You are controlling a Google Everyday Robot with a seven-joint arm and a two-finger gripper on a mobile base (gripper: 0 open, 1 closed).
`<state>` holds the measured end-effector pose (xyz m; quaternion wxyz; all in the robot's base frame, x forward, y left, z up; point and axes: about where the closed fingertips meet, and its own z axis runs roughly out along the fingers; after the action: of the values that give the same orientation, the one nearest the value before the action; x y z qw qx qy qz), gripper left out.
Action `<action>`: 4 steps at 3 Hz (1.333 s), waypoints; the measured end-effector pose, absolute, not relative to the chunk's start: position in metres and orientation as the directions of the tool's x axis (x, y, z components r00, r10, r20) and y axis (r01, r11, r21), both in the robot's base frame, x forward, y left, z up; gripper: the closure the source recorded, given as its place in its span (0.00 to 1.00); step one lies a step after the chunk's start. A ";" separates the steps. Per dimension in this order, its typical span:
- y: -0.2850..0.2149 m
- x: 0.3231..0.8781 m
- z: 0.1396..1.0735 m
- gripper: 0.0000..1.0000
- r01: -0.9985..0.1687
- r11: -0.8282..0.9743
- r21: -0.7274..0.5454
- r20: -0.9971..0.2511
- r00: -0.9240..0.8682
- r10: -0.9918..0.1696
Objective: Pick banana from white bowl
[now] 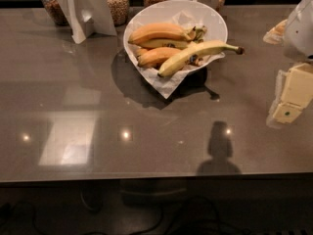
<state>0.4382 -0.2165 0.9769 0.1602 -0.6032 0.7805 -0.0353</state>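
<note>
Yellow banana (pixel 195 54): in white bowl (pixel 215 21), stem past rim.
Tool (pixel 289 102): hangs over surface (pixel 146 160) at right, apart from bowl; gripper open.

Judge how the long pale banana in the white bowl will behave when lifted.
The banana looks firm and should lift as one stiff piece. It lies on top, stem past the white bowl's rim, so it may pivot or slide if nudged. Its curve probably limits rolling. The end effector hangs to the right, clear of it.
</note>
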 end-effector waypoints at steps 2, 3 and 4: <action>-0.209 0.451 0.982 0.00 -0.924 0.261 -0.279 -0.245 -0.195 -0.950; -0.195 0.478 0.990 0.00 -0.913 0.247 -0.326 -0.311 -0.143 -0.940; -0.179 0.513 0.994 0.00 -0.901 0.229 -0.369 -0.381 -0.078 -0.921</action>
<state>0.5132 -0.1792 0.9942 0.2755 -0.6207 0.7339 -0.0185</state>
